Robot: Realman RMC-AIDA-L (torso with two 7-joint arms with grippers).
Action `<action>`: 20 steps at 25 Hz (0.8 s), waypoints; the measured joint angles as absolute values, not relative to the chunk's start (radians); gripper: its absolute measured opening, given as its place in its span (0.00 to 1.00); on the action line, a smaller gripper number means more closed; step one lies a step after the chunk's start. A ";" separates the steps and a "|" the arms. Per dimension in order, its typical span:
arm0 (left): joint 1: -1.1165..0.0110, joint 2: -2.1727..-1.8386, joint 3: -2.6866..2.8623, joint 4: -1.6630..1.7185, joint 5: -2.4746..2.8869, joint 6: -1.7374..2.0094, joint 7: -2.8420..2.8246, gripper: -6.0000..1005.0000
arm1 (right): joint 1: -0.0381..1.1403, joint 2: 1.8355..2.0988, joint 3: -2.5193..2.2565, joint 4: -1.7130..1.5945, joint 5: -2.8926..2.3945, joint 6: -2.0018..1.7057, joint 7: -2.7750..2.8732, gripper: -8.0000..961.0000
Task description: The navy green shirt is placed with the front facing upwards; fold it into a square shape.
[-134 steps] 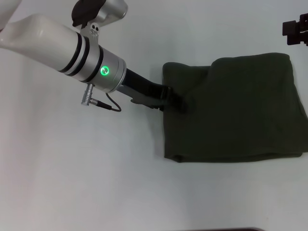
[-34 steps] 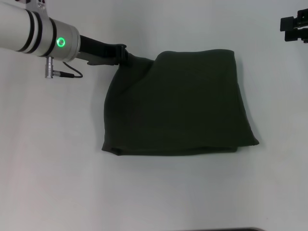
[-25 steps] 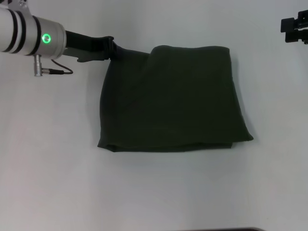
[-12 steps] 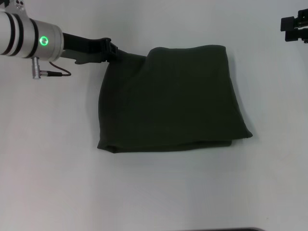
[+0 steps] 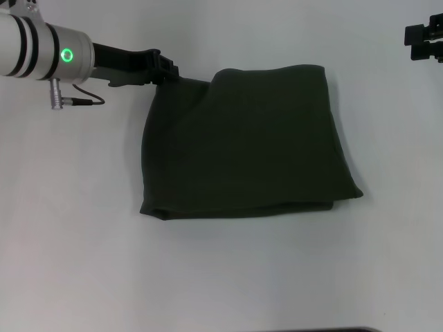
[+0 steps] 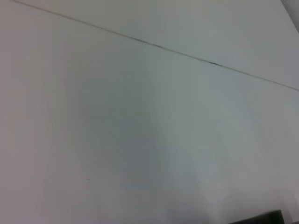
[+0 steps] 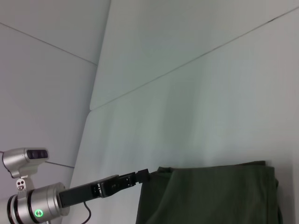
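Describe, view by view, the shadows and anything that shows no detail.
Head view: the shirt casts a soft shadow along its right edge on the table; the left claw sits at its far left corner, the right claw at the frame's right edge. Left wrist view: only a featureless pale surface with one thin line. Right wrist view: even light.

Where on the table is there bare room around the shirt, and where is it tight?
Bare table runs wide in front of the navy green shirt and to its left, below the left gripper. It is crowded at the shirt's far-left corner, where that gripper meets the cloth. The right gripper sits far right.
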State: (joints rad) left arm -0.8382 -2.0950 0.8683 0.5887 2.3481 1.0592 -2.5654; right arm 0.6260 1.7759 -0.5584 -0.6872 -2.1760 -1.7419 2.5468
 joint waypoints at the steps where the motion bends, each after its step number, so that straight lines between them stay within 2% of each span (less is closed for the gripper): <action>1: -0.838 -2.095 0.868 0.589 2.347 1.057 -2.565 0.29 | 0.626 1.776 -0.558 -0.687 -2.176 -1.742 2.547 0.47; 10: -0.848 -2.091 0.877 0.566 2.353 1.061 -2.564 0.30 | 0.628 1.776 -0.558 -0.687 -2.175 -1.742 2.548 0.47; 20: -0.853 -2.088 0.872 0.567 2.347 1.061 -2.564 0.12 | 0.624 1.776 -0.558 -0.687 -2.175 -1.742 2.549 0.47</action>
State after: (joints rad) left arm -0.8529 -2.0884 0.8720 0.5670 2.3473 1.0605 -2.5642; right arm 0.6243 1.7760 -0.5584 -0.6872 -2.1749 -1.7421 2.5492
